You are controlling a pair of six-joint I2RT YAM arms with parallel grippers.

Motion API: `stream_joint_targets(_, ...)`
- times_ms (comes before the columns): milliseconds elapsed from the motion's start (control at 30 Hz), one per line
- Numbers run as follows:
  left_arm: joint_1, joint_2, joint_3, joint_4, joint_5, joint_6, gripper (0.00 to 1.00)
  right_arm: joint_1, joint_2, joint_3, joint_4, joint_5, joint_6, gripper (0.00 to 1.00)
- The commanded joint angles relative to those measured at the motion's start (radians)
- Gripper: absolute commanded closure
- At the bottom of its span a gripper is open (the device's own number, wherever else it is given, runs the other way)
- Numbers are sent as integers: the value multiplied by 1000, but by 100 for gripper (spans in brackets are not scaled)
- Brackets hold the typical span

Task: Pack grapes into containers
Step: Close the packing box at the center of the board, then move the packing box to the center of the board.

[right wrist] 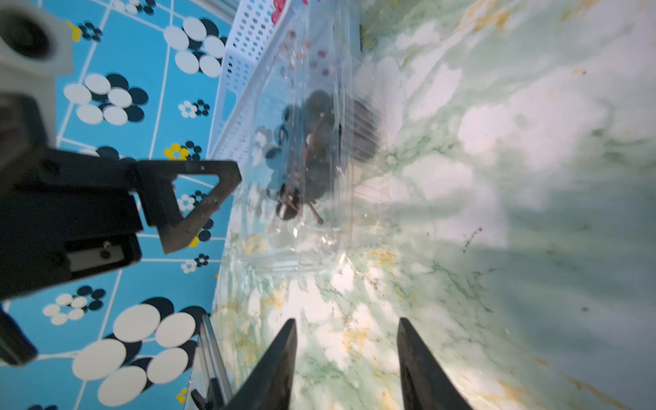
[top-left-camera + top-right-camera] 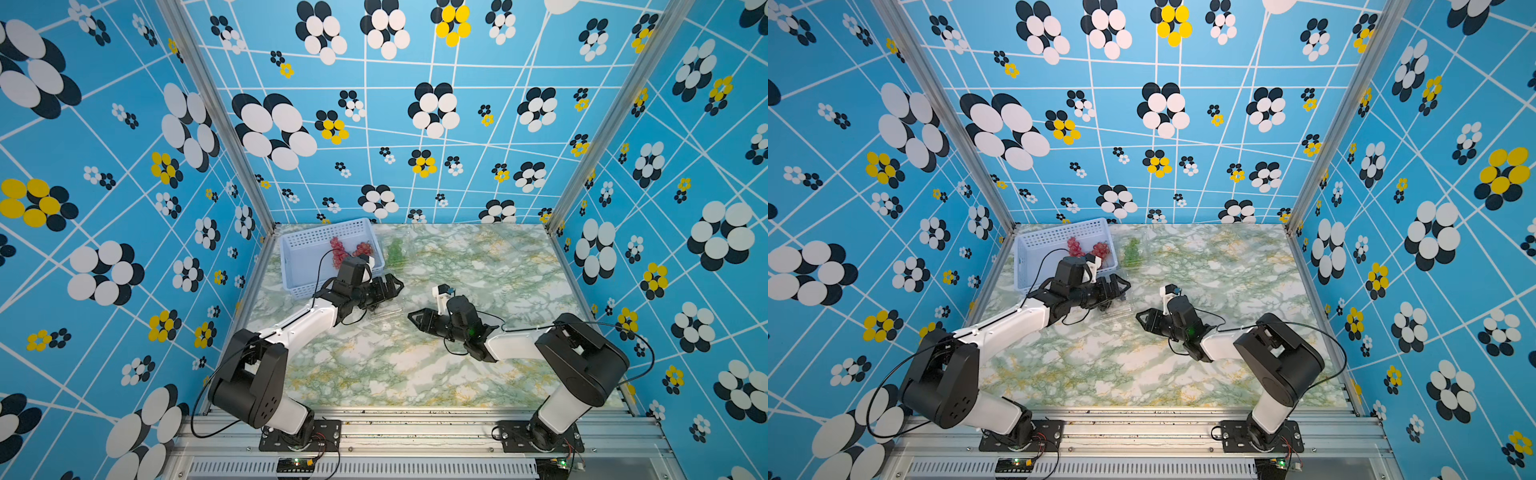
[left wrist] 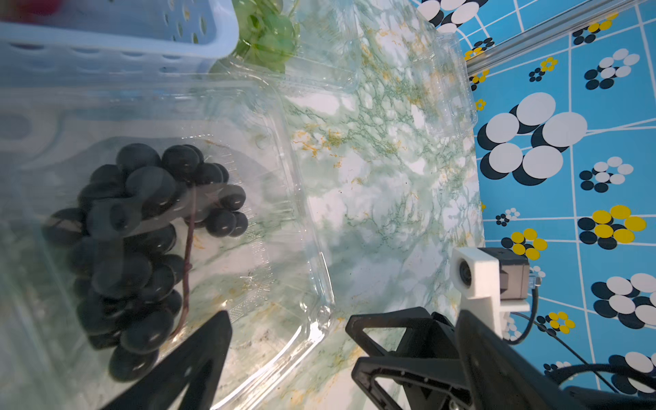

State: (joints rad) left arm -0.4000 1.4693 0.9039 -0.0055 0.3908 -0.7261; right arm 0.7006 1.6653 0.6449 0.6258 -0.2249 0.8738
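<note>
Dark grapes (image 3: 142, 248) lie inside a clear container (image 3: 309, 255) near the table's middle, right beside the basket. My left gripper (image 2: 395, 289) hovers over that container, open wide, with one finger (image 3: 202, 355) above the box and the other outside its rim. My right gripper (image 2: 413, 318) faces it from just to the right, open, with only bare table between its fingers (image 1: 284, 355). Green grapes (image 2: 395, 249) sit in another clear container (image 3: 319, 71) behind. Two red bunches (image 2: 338, 249) (image 2: 363, 248) lie in the basket.
The pale blue perforated basket (image 2: 307, 249) stands at the back left of the marble table (image 2: 415, 365). A further clear container (image 3: 451, 88) with nothing in it sits near the back wall. The patterned walls close in on three sides.
</note>
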Motion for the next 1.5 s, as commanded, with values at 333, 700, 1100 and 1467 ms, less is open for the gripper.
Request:
stream_joint_targets(333,139,-196,-64,-115,2,51,1,-77,172,456,-485,-60,-207,22)
stream_joint_targets(700,179,-187,-90,-116,35,50,0,-60,297,591,-521,-123,-219,30)
stream_joint_targets(1100,191,-155,-92,-102,44,41,1,18,251,509,-457,-104,-163,48)
stream_joint_targets(1467,207,-154,-78,-124,40,48,0,136,212,406,-365,-77,-63,54)
